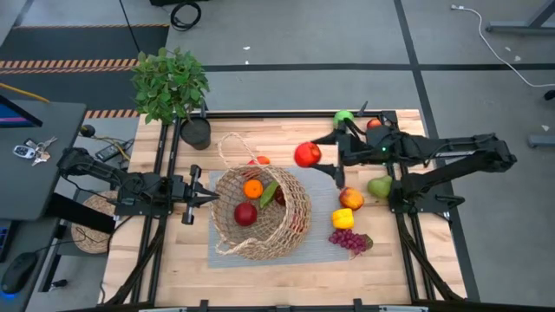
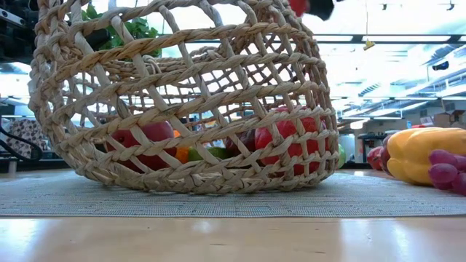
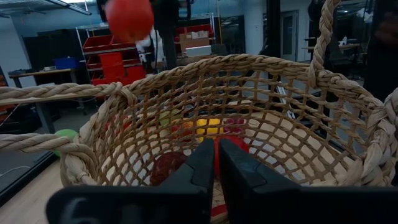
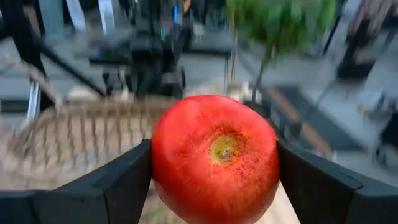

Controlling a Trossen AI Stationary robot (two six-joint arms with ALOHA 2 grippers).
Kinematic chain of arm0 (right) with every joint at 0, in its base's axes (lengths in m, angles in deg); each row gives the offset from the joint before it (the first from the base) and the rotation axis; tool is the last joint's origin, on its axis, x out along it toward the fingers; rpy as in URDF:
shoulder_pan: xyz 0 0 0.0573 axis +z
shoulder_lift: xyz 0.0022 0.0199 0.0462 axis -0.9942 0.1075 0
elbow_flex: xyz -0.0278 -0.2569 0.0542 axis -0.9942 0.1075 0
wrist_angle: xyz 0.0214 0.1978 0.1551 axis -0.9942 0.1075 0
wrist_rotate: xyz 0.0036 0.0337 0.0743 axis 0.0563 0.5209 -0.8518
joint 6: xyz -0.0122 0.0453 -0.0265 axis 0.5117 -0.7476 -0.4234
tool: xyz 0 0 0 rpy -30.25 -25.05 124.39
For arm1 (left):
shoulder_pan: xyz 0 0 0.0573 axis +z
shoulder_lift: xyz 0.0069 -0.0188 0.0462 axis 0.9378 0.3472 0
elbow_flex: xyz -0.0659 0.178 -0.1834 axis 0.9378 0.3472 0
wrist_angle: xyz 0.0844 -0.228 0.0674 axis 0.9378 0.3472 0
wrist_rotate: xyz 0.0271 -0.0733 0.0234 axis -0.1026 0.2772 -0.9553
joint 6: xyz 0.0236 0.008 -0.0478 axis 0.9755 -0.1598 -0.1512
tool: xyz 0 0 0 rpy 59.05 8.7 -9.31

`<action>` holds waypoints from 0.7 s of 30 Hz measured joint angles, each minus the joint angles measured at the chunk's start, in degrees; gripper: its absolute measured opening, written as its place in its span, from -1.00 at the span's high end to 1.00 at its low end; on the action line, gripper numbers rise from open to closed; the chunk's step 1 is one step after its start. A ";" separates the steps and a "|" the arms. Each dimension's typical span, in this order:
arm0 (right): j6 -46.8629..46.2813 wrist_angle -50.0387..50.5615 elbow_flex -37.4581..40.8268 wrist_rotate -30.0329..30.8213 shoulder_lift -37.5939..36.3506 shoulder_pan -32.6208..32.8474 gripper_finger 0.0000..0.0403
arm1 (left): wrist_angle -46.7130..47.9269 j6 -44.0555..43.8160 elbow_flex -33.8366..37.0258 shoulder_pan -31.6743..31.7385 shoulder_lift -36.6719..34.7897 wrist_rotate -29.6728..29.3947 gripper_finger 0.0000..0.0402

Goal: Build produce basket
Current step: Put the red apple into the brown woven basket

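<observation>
Right gripper (image 1: 314,156): closed on a red apple (image 1: 306,154), held in the air near the basket's far right rim, not yet over the opening; apple fills the gap between both fingers in the right wrist view (image 4: 214,158).
Left gripper (image 1: 201,197): at the basket's left rim, fingers pressed together, not gripping the wicker edge.
Basket (image 1: 293,227): on a grey woven mat (image 1: 329,251) at mid-table, tilted somewhat, handle looped toward the far side.
Already inside: an orange (image 1: 252,188), a red apple (image 1: 245,213), a green cucumber (image 1: 270,193), and another red piece against the right wall.
Still outside: yellow pepper (image 1: 343,217), purple grapes (image 1: 349,241), a red-yellow apple (image 1: 350,198), a green pear (image 1: 380,186), a green apple (image 1: 343,117) and a red piece at the far edge.
Progress: judged roughly at the halfway mark; held apple to be dropped in next, several pieces left on the right.
Surface: pale wooden tabletop (image 1: 156,260) with black rails; potted plant (image 1: 171,84) at the far left corner.
Room: grey floor with hazard-striped tape; red bins on shelving visible in the left wrist view.
</observation>
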 joint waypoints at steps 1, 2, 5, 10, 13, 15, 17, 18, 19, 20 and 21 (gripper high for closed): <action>1.01 -3.21 0.00 -0.32 1.07 0.00 -0.61 | 0.00 0.00 -0.01 -0.01 0.01 0.00 0.86; 1.56 -6.77 0.00 -0.69 2.28 0.00 -0.61 | 0.00 0.00 0.00 -0.01 0.02 0.00 0.86; 2.48 -17.89 0.00 -2.07 6.20 0.00 -0.63 | 0.00 0.00 0.00 0.00 0.00 0.00 0.84; 2.48 -37.39 -0.02 -4.27 12.76 0.35 -0.65 | 0.00 0.00 0.00 0.00 0.02 0.00 0.82; 2.14 -44.68 -0.02 -3.50 15.26 0.51 -0.65 | 0.00 0.00 0.00 0.00 0.02 0.00 0.84; 1.91 -46.81 -0.02 -2.50 16.29 0.55 -0.65 | 0.00 0.00 -0.01 -0.01 0.02 0.00 0.85; 1.89 -46.85 -0.02 -0.62 16.89 0.78 -0.65 | 0.00 -0.01 0.00 -0.01 0.02 0.00 0.86; 1.87 -46.18 -0.39 0.73 17.11 0.97 -0.65 | 0.00 0.00 -0.01 -0.01 0.01 0.00 0.86; 1.85 -44.54 -0.97 2.05 17.16 1.22 -0.65 | 0.00 0.00 0.00 0.00 0.01 0.00 0.86; 1.83 -42.39 -1.82 2.99 17.19 1.54 -0.65 | 0.00 -0.01 0.00 -0.02 0.00 0.00 0.85; 1.84 -39.99 -3.03 3.70 17.32 1.88 -0.65 | 0.00 0.00 -0.02 0.00 0.01 0.00 0.85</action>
